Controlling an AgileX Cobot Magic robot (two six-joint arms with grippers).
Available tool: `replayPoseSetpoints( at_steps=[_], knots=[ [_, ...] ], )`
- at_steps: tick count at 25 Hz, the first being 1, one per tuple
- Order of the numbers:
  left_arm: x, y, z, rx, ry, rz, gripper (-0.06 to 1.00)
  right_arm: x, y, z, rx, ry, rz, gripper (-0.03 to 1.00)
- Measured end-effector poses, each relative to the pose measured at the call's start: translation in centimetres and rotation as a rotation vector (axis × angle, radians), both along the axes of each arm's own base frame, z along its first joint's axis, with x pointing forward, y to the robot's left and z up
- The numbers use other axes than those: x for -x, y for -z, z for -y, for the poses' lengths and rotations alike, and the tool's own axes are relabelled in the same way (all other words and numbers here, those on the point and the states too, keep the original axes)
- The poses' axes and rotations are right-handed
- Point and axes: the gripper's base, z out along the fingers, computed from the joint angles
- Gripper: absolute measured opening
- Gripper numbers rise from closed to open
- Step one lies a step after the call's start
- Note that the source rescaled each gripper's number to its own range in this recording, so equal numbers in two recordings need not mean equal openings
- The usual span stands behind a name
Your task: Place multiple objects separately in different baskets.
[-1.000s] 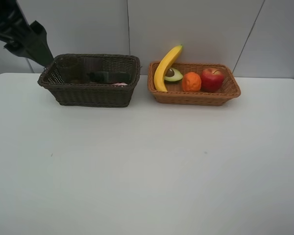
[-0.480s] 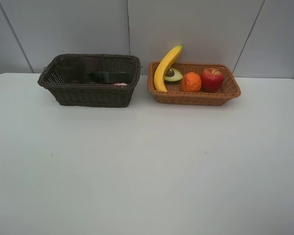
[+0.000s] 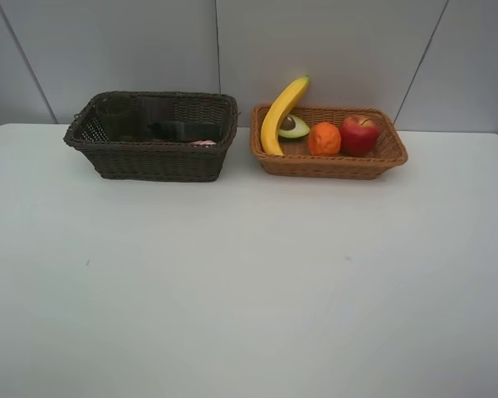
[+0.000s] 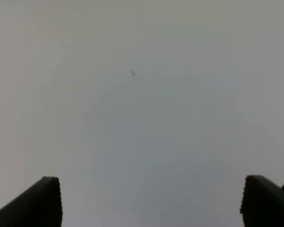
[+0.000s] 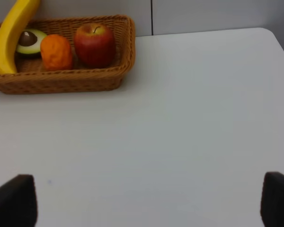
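White table [image 3: 249, 282]; banana [image 3: 280, 112] leans upward-right from orange-brown basket [image 3: 382, 157]; both grippers' fingers [image 4: 38, 203] apart, empty.

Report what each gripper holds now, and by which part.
Nothing. The left gripper and right gripper are both open, with only bare table between their fingers.

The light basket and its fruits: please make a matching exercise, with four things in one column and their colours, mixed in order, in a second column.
Things:
1. banana
2. apple
3. halved avocado
4. deeper basket

Colours:
A. dark brown
B. red
C. yellow
D. green with a brown pit

Pairs: 1-C, 2-B, 3-D, 4-A
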Motion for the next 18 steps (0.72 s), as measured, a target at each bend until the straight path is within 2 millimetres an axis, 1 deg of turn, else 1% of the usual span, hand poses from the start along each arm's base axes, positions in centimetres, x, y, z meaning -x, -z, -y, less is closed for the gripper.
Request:
replayPoseSetpoints(
  at_steps=[7,18],
  knots=[
    [1.0,2.6,-0.2,0.032,0.004,0.018,1.00,0.0,0.0,0.0,0.000,0.000,0.000,1.00],
    [2.3,2.2,-0.7,0.100,0.007,0.112,1.00,0.0,0.0,0.0,0.000,0.000,0.000,1.00]
  ],
)
